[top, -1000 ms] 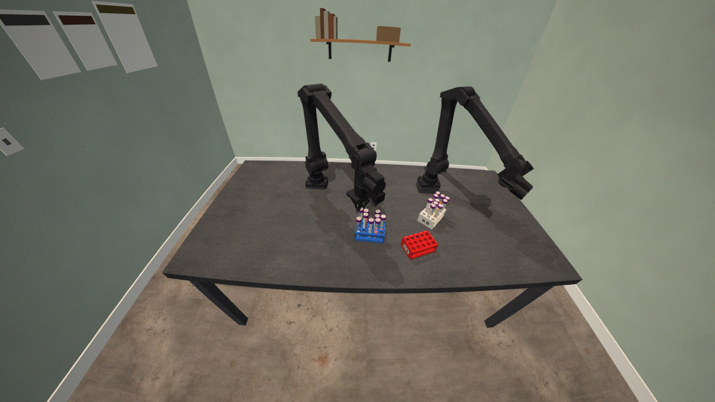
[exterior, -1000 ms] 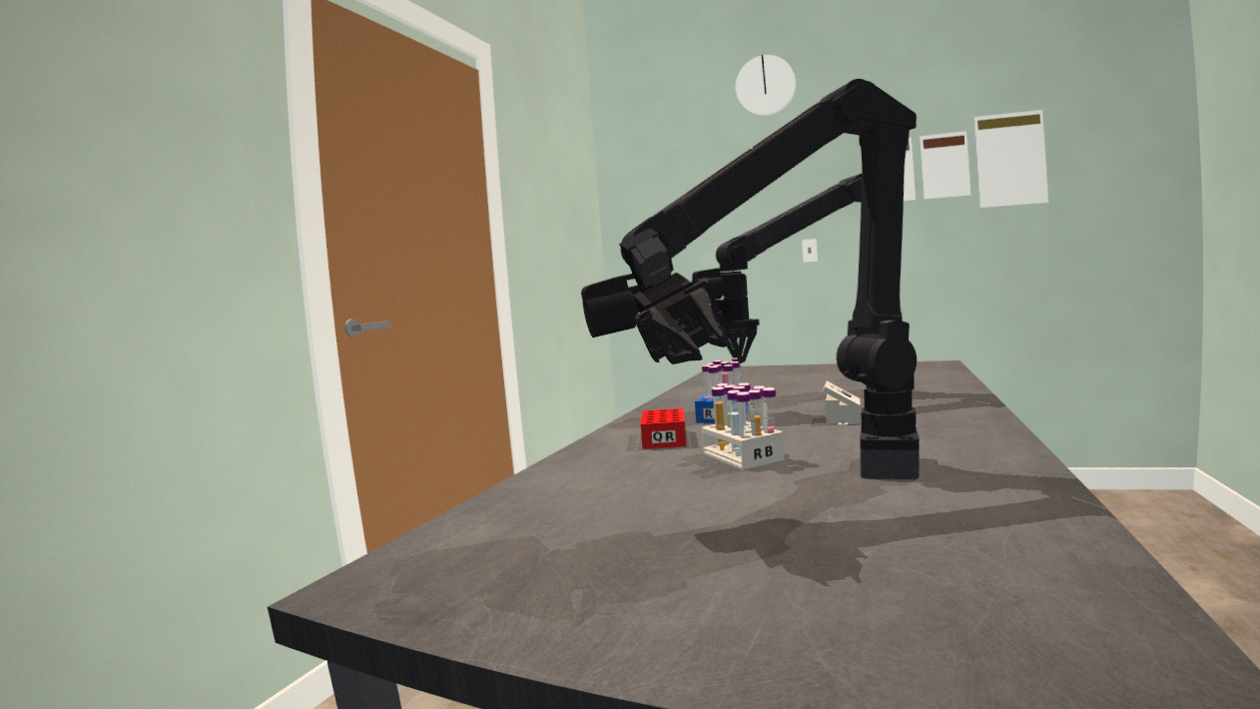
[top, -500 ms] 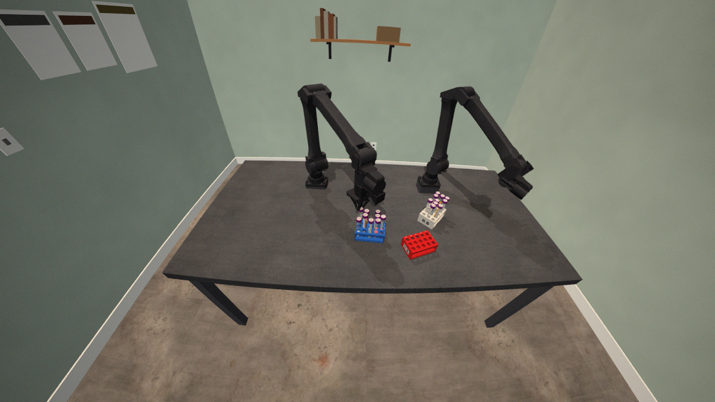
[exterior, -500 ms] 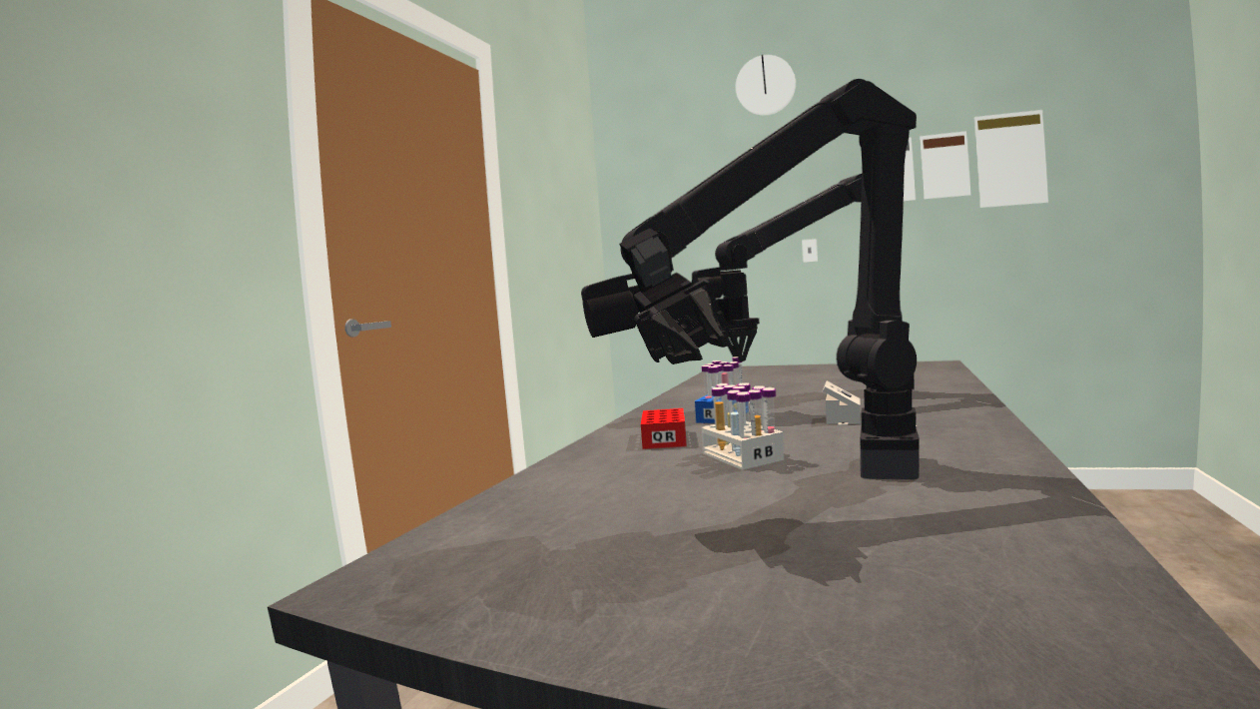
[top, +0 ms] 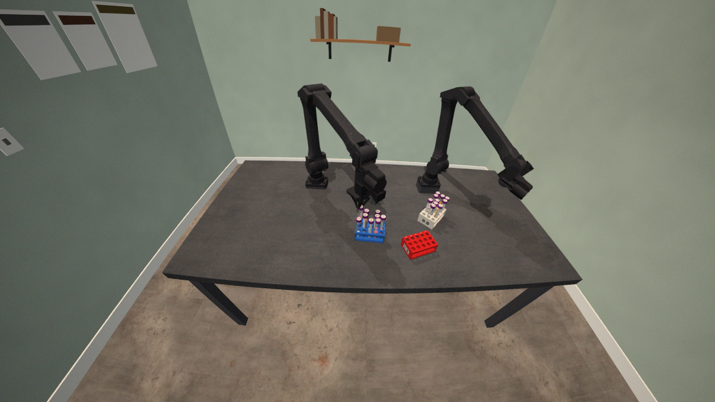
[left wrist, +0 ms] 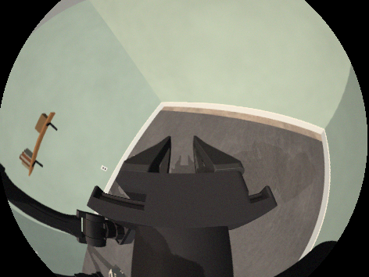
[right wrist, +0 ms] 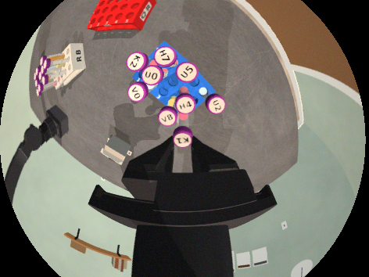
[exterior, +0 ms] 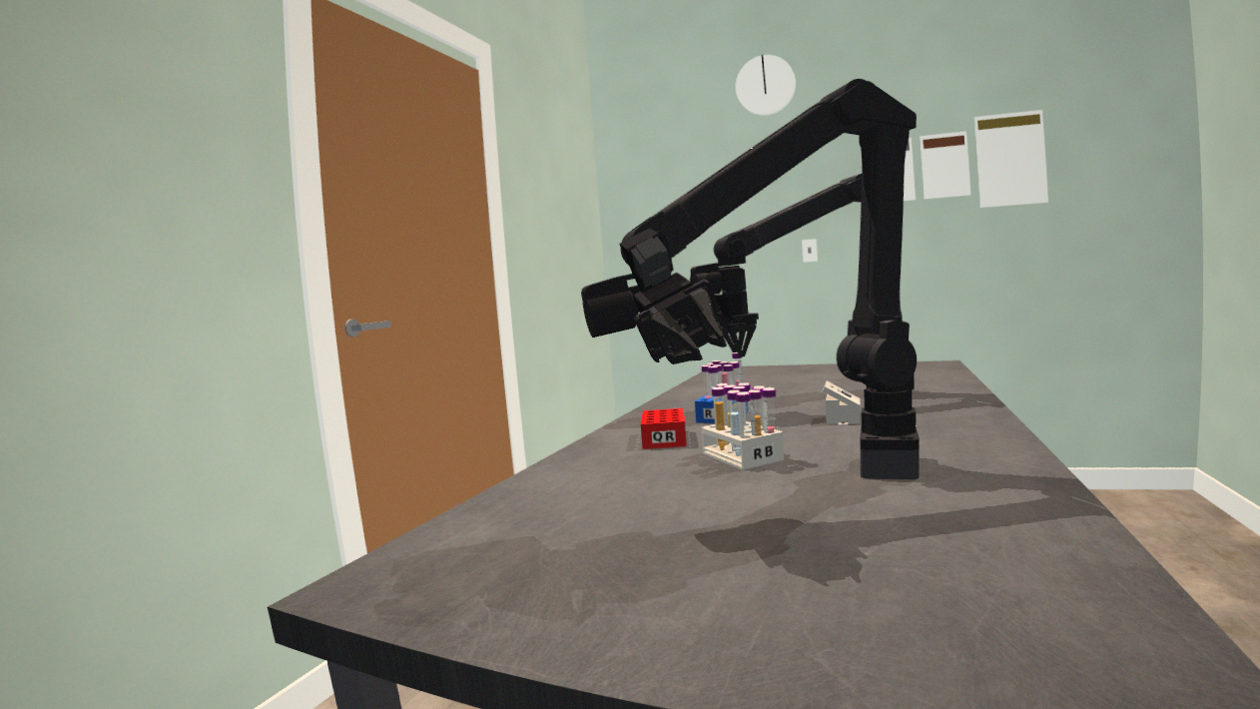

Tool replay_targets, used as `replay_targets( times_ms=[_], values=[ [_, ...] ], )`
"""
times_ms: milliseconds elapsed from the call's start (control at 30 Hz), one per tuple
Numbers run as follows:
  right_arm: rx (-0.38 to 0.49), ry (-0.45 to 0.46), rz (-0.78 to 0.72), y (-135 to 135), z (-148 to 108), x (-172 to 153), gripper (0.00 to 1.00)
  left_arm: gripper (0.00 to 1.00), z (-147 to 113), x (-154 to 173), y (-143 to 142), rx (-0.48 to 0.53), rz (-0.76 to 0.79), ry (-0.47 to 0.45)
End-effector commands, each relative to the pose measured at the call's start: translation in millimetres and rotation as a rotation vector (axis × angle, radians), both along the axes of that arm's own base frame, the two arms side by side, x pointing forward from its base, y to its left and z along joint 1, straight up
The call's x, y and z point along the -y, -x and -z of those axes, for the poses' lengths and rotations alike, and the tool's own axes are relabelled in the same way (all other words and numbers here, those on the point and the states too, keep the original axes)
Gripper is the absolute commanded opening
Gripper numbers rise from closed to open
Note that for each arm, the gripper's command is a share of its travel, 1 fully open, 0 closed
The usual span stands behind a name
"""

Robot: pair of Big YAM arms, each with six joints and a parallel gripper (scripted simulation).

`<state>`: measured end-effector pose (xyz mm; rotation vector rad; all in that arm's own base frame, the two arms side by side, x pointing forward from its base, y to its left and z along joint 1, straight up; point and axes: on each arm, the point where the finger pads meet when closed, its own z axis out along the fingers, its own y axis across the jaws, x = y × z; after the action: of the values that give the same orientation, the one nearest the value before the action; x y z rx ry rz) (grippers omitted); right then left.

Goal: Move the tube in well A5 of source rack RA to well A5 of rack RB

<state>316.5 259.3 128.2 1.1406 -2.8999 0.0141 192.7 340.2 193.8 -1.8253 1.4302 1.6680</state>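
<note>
Right end effector [top: 360,205] [exterior: 740,354] [right wrist: 182,141] grips tube K1 [top: 361,208] [exterior: 736,355] [right wrist: 182,138], at 6 o'clock of RA [top: 370,239] [exterior: 704,410] [right wrist: 173,91] in right wrist view, so lift it straight; left end effector [top: 517,184] [exterior: 678,355] [left wrist: 182,138] is partly open.

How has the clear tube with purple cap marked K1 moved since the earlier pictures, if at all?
Yes, slightly upward: beside the blue rack, K1 now stands higher.
</note>
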Motion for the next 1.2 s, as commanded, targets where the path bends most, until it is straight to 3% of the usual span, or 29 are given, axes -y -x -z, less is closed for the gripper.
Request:
replay_targets(
  times_ms=[0,1167],
  values=[
    [0.074,-0.063,0.002,-16.1,-45.3,-17.6,0.0,0.3,-9.8,-4.8,-6.6,0.025,0.0,-0.019],
    [0.075,-0.064,0.002,-14.1,-79.9,-15.6,0.0,0.3,-9.8,-4.8,-6.6,0.025,0.0,-0.019]
  ],
)
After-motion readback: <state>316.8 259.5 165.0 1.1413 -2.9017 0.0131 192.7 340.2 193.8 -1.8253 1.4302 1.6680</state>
